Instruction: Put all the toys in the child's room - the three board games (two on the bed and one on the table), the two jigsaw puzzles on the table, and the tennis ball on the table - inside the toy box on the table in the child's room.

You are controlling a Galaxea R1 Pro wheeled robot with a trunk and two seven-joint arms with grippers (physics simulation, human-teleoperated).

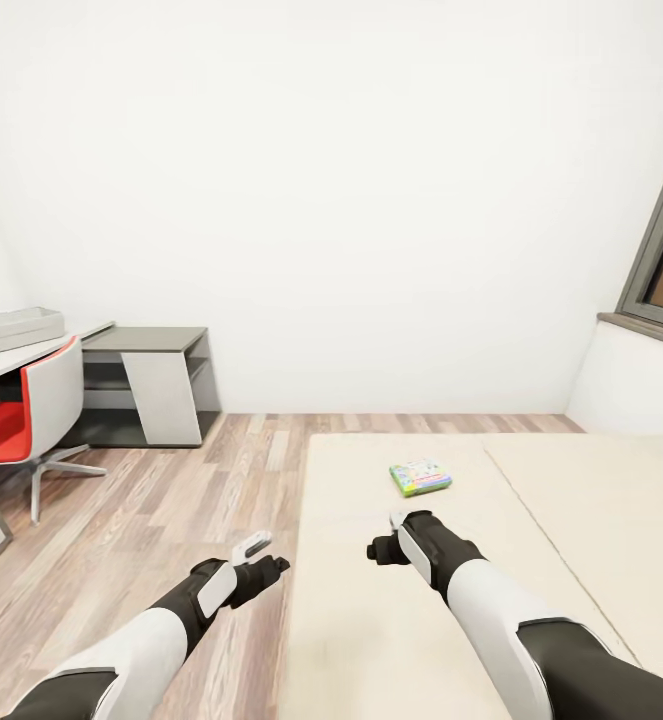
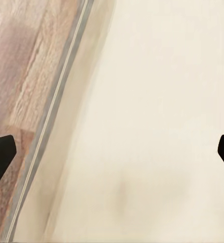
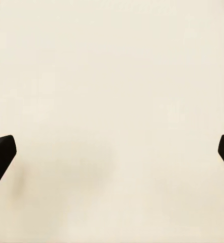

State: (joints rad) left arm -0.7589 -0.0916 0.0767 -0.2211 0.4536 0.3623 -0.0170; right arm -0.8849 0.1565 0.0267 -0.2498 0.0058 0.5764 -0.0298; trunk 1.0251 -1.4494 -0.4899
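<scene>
Right of centre in the head view, a small board game [image 1: 420, 477] with a green edge is seen lying flat on the cream bed [image 1: 371, 620], with the right gripper [image 1: 396, 535] parked just below it in the frame, near but not touching. The left gripper [image 1: 261, 560] is held lower left of that, over the bed's edge where the wood floor [image 1: 151, 520] begins. Way over at the left edge, the toy box [image 1: 13, 328] is sitting on the table [image 1: 31, 355], behind a red chair [image 1: 16, 425], so a carry across the room will be needed afterwards. Over in the left wrist view, black fingertips [image 2: 0, 152] are spread wide at both sides, nothing between them, with the bed's edge and floor underneath. Same deal in the right wrist view: fingertips [image 3: 1, 154] wide apart, plain mattress below, no game framed yet. So the reach is probably best finished by easing the right arm forward until the box is centred between the fingers, then coming down on its short edges, since a flat box on a soft mattress could easily be pushed away instead of gripped.
</scene>
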